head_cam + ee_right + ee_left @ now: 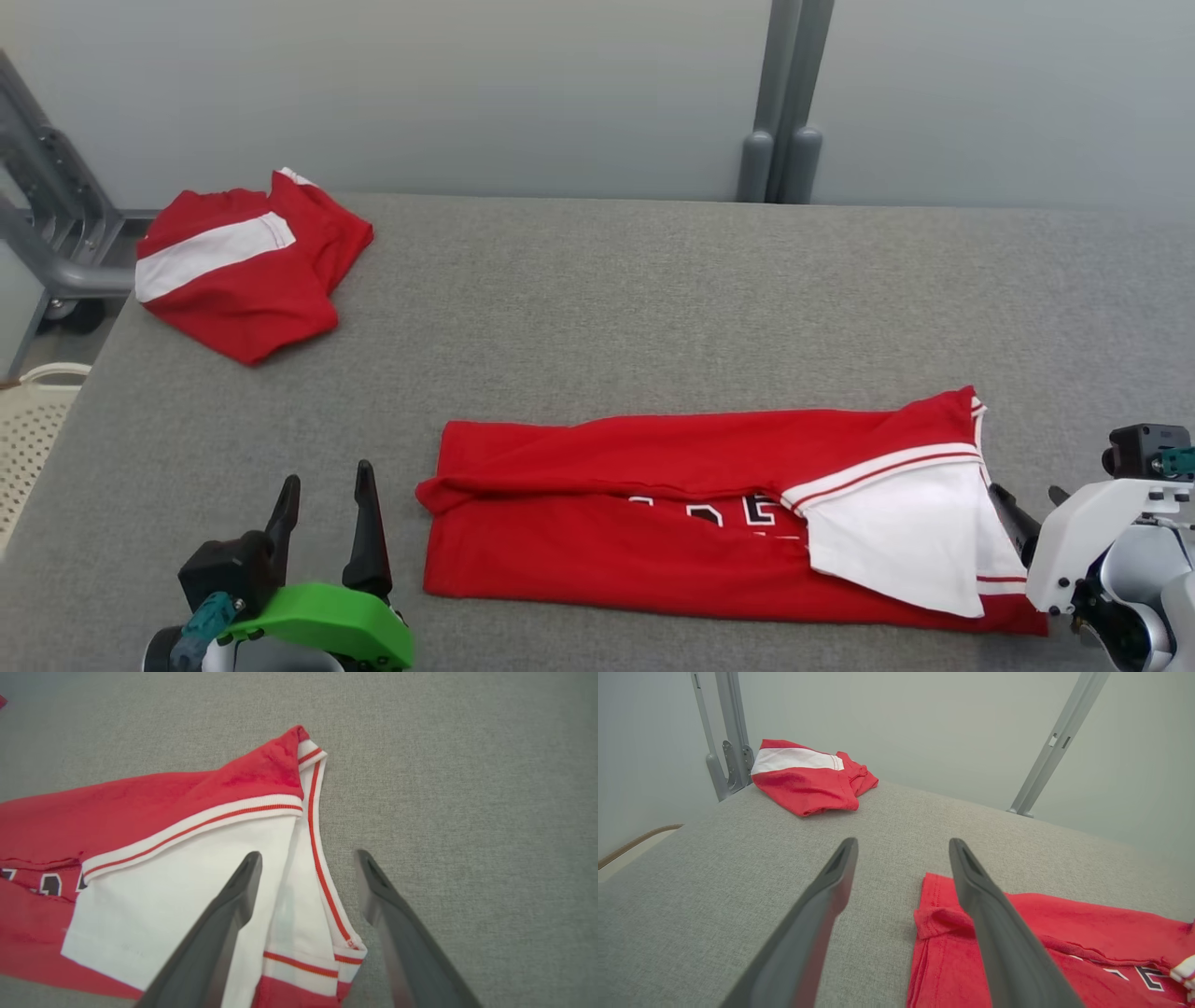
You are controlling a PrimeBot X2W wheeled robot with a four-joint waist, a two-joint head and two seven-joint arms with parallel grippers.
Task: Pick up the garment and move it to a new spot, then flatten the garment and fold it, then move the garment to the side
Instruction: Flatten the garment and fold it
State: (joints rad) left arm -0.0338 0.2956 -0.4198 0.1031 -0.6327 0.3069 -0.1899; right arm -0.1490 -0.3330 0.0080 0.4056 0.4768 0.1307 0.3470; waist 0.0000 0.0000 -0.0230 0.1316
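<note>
Garment (709,513) is lying as a long folded band at the near right of the table (653,299); the folding step is seemingly under way.
Left gripper (328,473) is hovering spread just beside its left end, and right gripper (308,855) is hanging spread over the white-trimmed right end; both are holding nothing. The next move is likely calling for pinching an end and carrying it across.

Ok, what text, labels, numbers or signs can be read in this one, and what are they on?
Black, white-edged lettering on the long red garment: mostly tucked under a fold, unreadable; one character may be "E".
On the second red garment at the far left: no text visible.
Nothing else legible.
</note>
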